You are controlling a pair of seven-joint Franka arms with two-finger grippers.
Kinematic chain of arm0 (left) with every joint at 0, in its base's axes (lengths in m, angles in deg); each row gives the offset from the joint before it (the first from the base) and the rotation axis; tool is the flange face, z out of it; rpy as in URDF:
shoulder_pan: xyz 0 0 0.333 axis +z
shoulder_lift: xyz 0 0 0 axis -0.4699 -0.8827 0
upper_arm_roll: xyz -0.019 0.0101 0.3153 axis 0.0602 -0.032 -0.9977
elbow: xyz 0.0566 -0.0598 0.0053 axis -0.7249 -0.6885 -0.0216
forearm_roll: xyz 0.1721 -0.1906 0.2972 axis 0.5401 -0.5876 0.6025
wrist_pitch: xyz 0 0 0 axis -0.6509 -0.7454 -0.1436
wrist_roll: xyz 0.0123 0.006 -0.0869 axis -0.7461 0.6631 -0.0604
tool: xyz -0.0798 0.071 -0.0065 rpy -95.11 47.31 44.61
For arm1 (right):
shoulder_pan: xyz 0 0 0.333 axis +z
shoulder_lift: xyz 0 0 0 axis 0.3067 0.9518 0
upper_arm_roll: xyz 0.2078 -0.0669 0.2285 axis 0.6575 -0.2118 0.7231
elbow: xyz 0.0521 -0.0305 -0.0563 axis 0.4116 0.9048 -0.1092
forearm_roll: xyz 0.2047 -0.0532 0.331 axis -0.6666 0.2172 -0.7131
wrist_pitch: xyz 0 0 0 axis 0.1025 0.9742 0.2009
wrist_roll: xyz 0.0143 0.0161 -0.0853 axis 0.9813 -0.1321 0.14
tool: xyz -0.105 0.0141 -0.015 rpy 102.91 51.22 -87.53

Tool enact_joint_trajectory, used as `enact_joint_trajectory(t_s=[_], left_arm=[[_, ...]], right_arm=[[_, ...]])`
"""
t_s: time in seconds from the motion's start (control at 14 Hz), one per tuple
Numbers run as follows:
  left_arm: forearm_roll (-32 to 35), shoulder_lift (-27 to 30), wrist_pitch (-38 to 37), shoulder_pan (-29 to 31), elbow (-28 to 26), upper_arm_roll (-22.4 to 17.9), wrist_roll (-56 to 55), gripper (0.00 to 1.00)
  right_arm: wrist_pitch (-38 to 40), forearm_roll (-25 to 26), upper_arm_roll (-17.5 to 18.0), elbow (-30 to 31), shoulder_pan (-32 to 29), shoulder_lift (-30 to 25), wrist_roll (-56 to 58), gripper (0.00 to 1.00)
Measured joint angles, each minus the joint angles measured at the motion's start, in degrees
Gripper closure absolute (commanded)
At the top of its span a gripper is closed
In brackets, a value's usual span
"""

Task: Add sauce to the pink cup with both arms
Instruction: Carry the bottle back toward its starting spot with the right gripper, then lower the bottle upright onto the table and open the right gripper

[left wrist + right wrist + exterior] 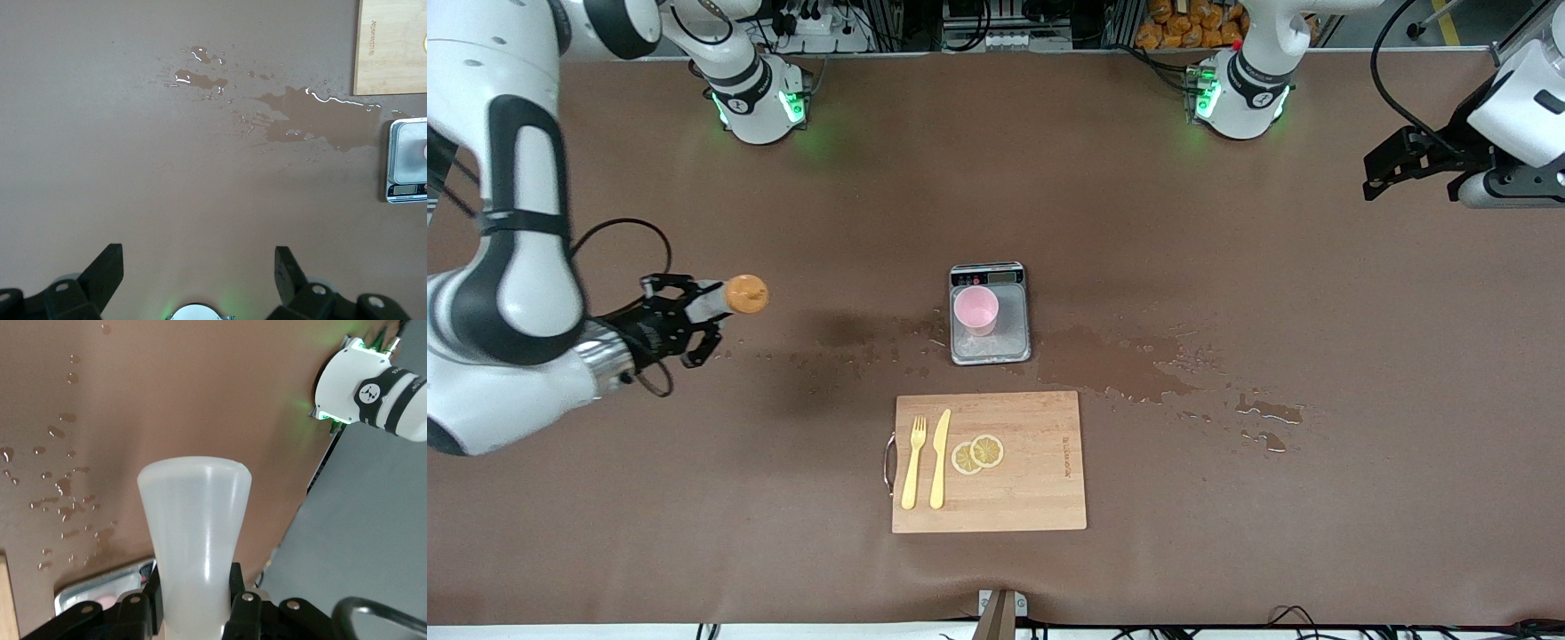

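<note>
The pink cup stands on a small grey scale at the table's middle. My right gripper is shut on the sauce bottle and holds it in the air, tipped on its side, orange cap toward the cup, over the right arm's end of the table. In the right wrist view the whitish bottle body sits between the fingers. My left gripper is open and empty, up in the air at the left arm's end; its spread jaws show in the left wrist view.
A wooden cutting board with a yellow fork, knife and lemon slices lies nearer the front camera than the scale. Spilled liquid wets the table beside the scale, toward the left arm's end.
</note>
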Motion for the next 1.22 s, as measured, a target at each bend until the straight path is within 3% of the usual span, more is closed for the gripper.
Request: enact_joint_trajectory(t_s=[0.5, 0.93, 1.22], left_arm=[[0.0, 0.0, 0.2, 0.0, 1.2, -0.1, 0.0, 0.0], [0.0, -0.1, 0.2, 0.0, 1.4, -0.1, 2.6, 0.0], [0.0, -0.2, 0.2, 0.0, 1.5, -0.1, 2.6, 0.0]], right_arm=[[1.3, -3.1, -0.1, 3.5, -12.5, 2.1, 23.1, 0.54], [1.1, -5.1, -0.2, 4.8, -21.0, 9.1, 38.3, 0.54], [0.8, -5.5, -0.2, 5.9, -23.1, 13.4, 44.7, 0.54]])
